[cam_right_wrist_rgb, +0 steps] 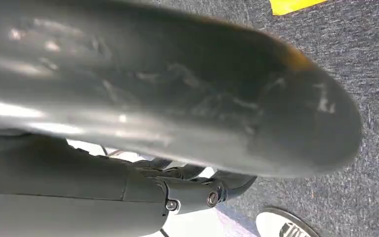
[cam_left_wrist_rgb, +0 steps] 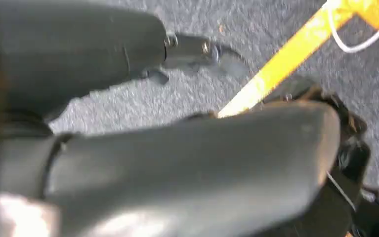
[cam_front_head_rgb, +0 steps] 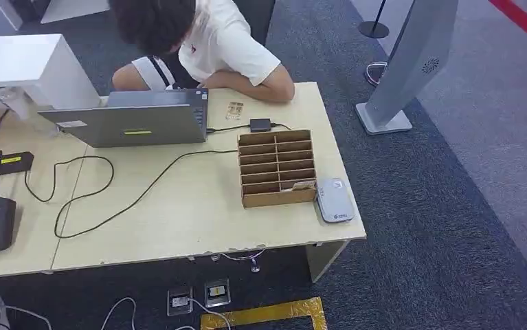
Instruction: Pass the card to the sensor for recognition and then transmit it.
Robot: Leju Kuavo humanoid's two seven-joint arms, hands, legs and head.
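Both hands [cam_left_wrist_rgb: 177,163] [cam_right_wrist_rgb: 177,123] low, empty.

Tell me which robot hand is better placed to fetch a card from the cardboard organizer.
Probably right: the cardboard organizer and grey sensor sit at the table's right end. Both hands hang over carpet.

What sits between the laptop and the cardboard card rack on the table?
In the head view, bare tabletop crossed by a black cable separates laptop and card rack.

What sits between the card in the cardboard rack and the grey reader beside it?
Nothing visible. The card sits in the rack's near right slot, and the reader lies just outside the rack's right wall, on bare table.
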